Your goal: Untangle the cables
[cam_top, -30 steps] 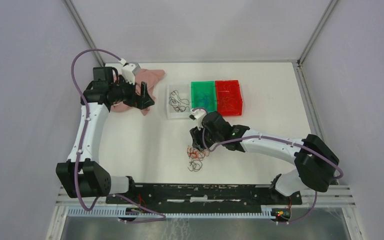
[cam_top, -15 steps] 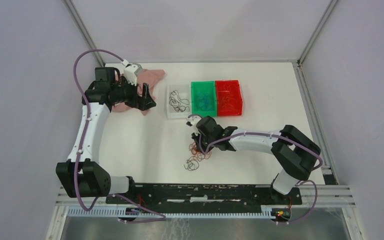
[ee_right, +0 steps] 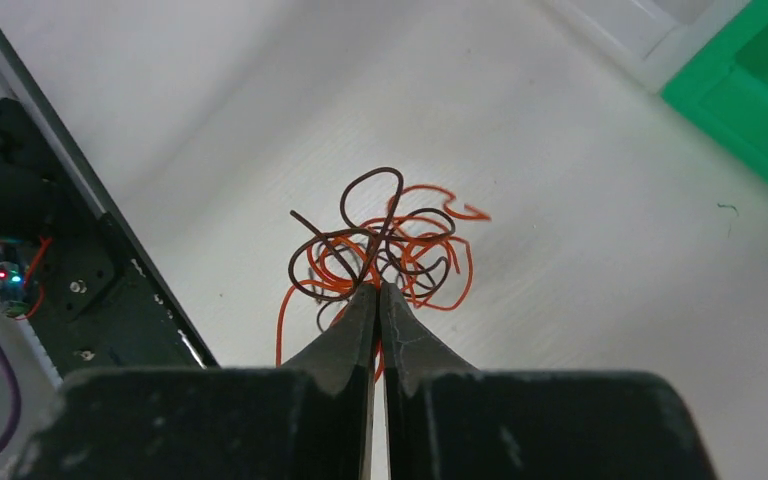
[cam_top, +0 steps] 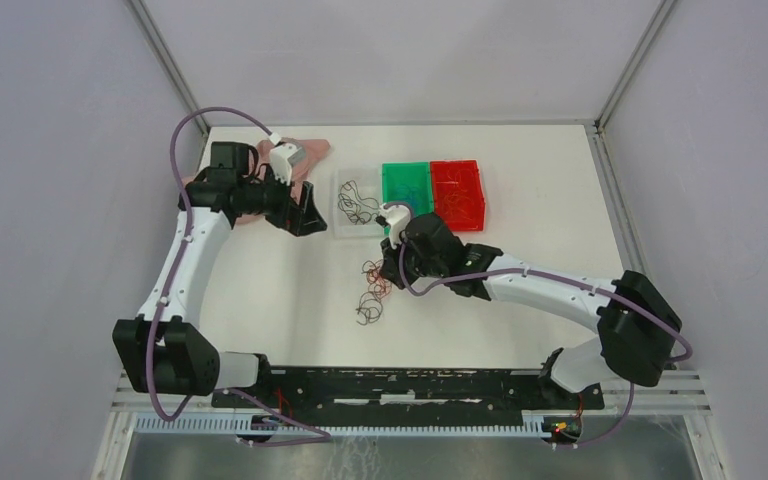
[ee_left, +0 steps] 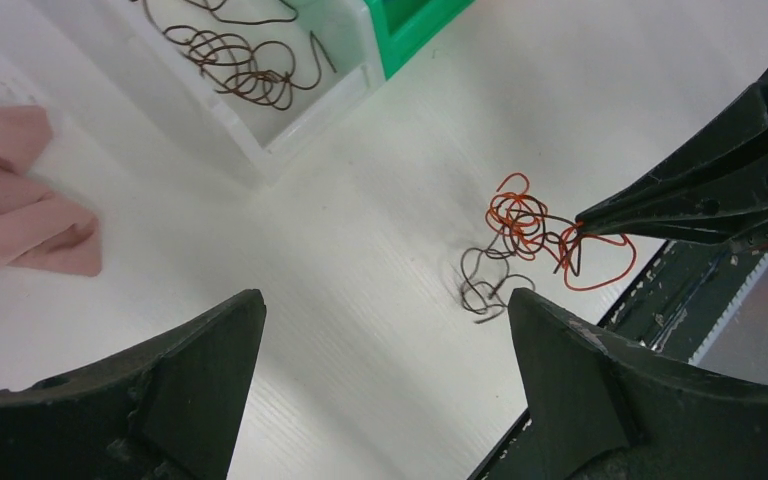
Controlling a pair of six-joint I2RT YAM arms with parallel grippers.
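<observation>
Right gripper [ee_right: 378, 288] pinches the cables [ee_right: 390, 245]
Its jaws are closed on the orange-and-dark wad, near the clear bin [cam_top: 357, 234] on its arm-base side; the left gripper [cam_top: 305, 215] hangs wide open just left of that bin, holding nothing.

Cables [ee_right: 370, 240]: one loose wad of thin curly wires, orange-red and dark brown, loops interlocked. Near edge pinched between the closed tips of the right pincer [ee_right: 378, 288]. Sits over white desk [ee_right: 580, 250]; contact unclear.
</observation>
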